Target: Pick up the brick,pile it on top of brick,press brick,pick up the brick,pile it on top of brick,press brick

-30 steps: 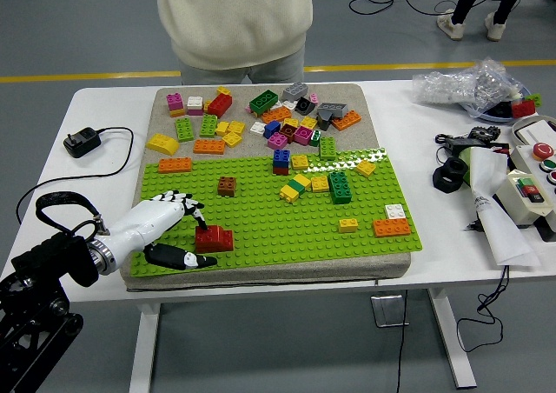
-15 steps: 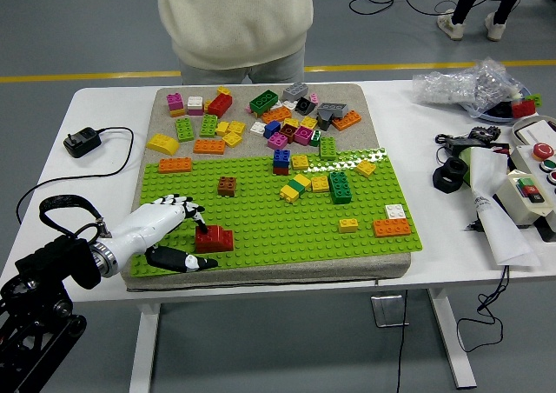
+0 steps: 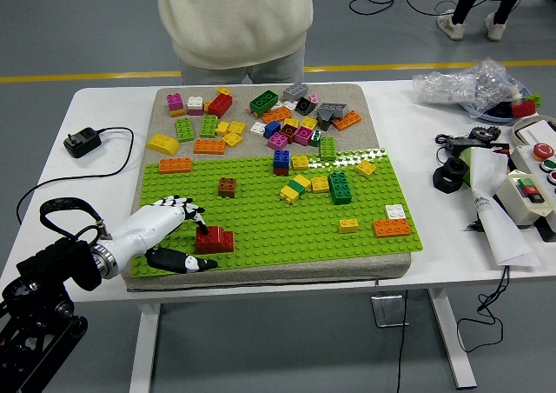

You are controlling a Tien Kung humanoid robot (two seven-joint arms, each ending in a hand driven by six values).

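Red brick point(image 3: 215, 239), blocky and studded, sits on the bumpy green baseplate point(image 3: 278, 215) at lower left of frame. Left hand point(image 3: 169, 232), white-shelled with dark fingertips, is open around it, thumb low, fingers curled above.

Brick point(image 3: 215, 240) on the baseplate's point(image 3: 261, 228) near-left corner, loose bricks point(image 3: 261, 119) behind, hand point(image 3: 161, 232) to its left.

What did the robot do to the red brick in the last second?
Almost nothing. The left robot hand stays around the red brick at the near left corner of the green baseplate, its arm slipping slightly back toward the table edge. Brick and loose bricks stayed put.
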